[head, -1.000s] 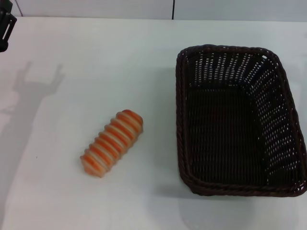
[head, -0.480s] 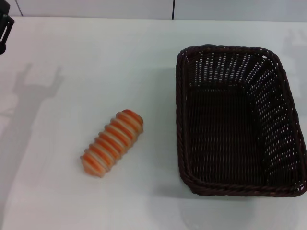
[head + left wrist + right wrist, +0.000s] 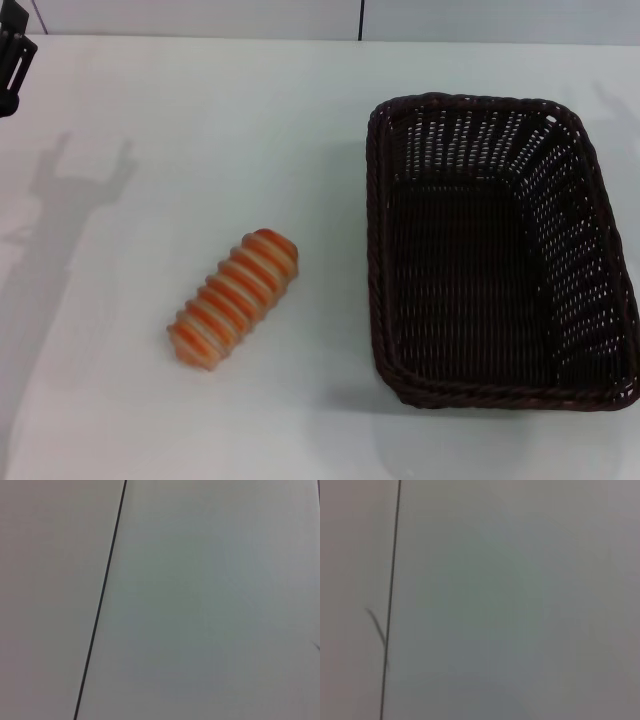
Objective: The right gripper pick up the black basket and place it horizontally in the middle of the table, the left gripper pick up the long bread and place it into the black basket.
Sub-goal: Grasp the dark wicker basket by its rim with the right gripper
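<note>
Bench, head view: bread and basket both resting, neither hand on anything.

Left hand (image 3: 12,60): only a black piece shows at the 10 o'clock corner of the view, above the bench (image 3: 200,130); whether it is spread or pressed together cannot be told. Its forked shadow falls on the white surface just below. Long bread (image 3: 233,298): lies on the bench at about 8 o'clock from view centre, orange and cream ridges, its long axis running from 7 toward 1 o'clock. Black basket (image 3: 480,115): stands upright at 3 o'clock, well apart from the bread, long side running front to back. Right hand: not visible. Both wrist views show only pale surface with a dark seam.
</note>
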You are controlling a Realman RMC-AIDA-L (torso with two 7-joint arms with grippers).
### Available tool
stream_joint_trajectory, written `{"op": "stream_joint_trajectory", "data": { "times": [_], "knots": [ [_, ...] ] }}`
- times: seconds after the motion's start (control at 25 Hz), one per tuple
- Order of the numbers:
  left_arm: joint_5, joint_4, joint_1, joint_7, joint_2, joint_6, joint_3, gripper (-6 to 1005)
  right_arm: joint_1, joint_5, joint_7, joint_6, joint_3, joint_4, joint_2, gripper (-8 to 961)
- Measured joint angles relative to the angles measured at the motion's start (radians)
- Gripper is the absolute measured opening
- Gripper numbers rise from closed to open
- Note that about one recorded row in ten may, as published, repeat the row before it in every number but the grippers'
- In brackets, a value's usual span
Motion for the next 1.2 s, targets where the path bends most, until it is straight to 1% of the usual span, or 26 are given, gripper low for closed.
{"op": "stream_joint_trajectory", "data": {
  "times": [0.12, 0.16, 0.2, 0.36, 0.52, 0.56, 0.6, 0.64, 0.72, 0.76, 0.8, 0.92, 0.96, 1.0, 1.12, 1.16, 1.2],
  "knots": [
    [0.000, 0.000, -0.003, 0.000, 0.000, -0.001, 0.000, 864, -0.028, -0.034, 0.001, 0.148, -0.001, -0.111, -0.001, 367],
    [0.000, 0.000, -0.005, 0.000, 0.001, 0.000, 0.000, 864, -0.041, -0.053, 0.000, 0.281, 0.002, -0.194, 0.000, 392],
    [0.000, 0.000, -0.006, 0.000, 0.001, 0.001, 0.000, 864, -0.041, -0.053, 0.000, 0.281, 0.002, -0.194, 0.000, 417],
    [0.000, 0.000, -0.007, 0.000, 0.002, 0.004, 0.000, 864, -0.044, -0.059, -0.002, 0.667, 0.013, -0.404, 0.002, 528],
    [0.000, -0.002, -0.008, 0.000, 0.003, 0.005, 0.000, 864, -0.025, -0.064, -0.002, 0.973, 0.014, -0.550, 0.004, 668],
    [0.000, -0.004, -0.009, 0.000, 0.004, 0.005, 0.000, 864, -0.021, -0.065, -0.002, 1.108, 0.013, -0.623, 0.005, 667],
    [0.000, -0.005, -0.009, 0.000, 0.005, 0.005, 0.000, 864, -0.021, -0.065, -0.002, 1.108, 0.013, -0.623, 0.005, 666],
    [0.000, -0.005, -0.009, 0.000, 0.005, 0.005, 0.000, 864, -0.021, -0.066, 0.000, 1.167, 0.014, -0.655, 0.005, 666],
    [0.000, -0.008, -0.009, -0.001, 0.006, 0.006, 0.000, 864, -0.021, -0.066, 0.015, 1.306, 0.025, -0.732, 0.005, 664],
    [0.000, -0.011, -0.008, -0.001, 0.007, 0.006, -0.001, 864, -0.021, -0.066, 0.029, 1.415, 0.037, -0.792, 0.005, 663],
    [0.000, -0.011, -0.008, -0.001, 0.007, 0.006, -0.001, 864, -0.021, -0.066, 0.029, 1.415, 0.037, -0.792, 0.005, 663],
    [-0.001, -0.012, -0.008, -0.001, 0.008, 0.004, -0.006, 864, -0.013, -0.064, 0.055, 1.584, 0.062, -0.875, 0.005, 664],
    [-0.003, -0.012, -0.008, -0.001, 0.008, 0.002, -0.008, 864, -0.005, -0.057, 0.067, 1.675, 0.083, -0.911, 0.005, 664],
    [-0.003, -0.012, -0.008, -0.001, 0.008, 0.002, -0.008, 864, -0.005, -0.057, 0.067, 1.675, 0.083, -0.911, 0.005, 664],
    [-0.004, -0.012, -0.009, -0.001, 0.009, 0.002, -0.011, 864, 0.014, -0.028, 0.074, 1.805, 0.108, -0.958, 0.005, 664],
    [-0.004, -0.012, -0.010, -0.001, 0.010, 0.003, -0.011, 864, 0.030, -0.006, 0.079, 1.879, 0.119, -0.973, 0.004, 664],
    [-0.004, -0.012, -0.011, -0.002, 0.011, 0.002, -0.012, 864, 0.030, -0.006, 0.079, 1.879, 0.119, -0.973, 0.004, 664]
  ]
}}
